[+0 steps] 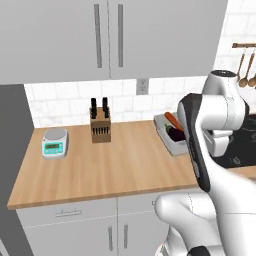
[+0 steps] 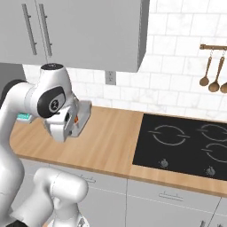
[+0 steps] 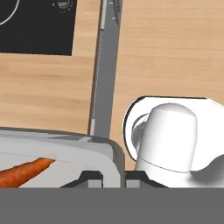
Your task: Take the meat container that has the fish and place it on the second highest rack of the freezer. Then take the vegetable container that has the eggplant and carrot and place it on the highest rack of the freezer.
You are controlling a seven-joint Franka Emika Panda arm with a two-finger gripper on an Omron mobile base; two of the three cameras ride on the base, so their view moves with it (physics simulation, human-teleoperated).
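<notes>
The vegetable container (image 1: 167,134) is a pale grey tray at the right end of the wooden counter, partly behind my arm. In it lie the orange carrot (image 1: 173,118) and the dark purple eggplant (image 1: 176,134). In the hand view my gripper (image 3: 113,177) is shut on the tray's rim (image 3: 109,157), one fingertip on each side, and the carrot (image 3: 26,171) lies inside to the left. From the right the tray (image 2: 83,114) juts out beside my hand. I cannot tell whether it rests on the counter or hangs just above it. The fish container and the freezer's racks are out of view.
A knife block (image 1: 100,126) and a small kitchen scale (image 1: 55,142) stand on the counter (image 1: 115,165) to the left. The black cooktop (image 2: 181,142) lies to the right, with wooden utensils (image 2: 213,71) hanging above it. Wall cabinets (image 1: 107,37) hang overhead. A tall dark grey panel (image 1: 10,150) bounds the counter's left end.
</notes>
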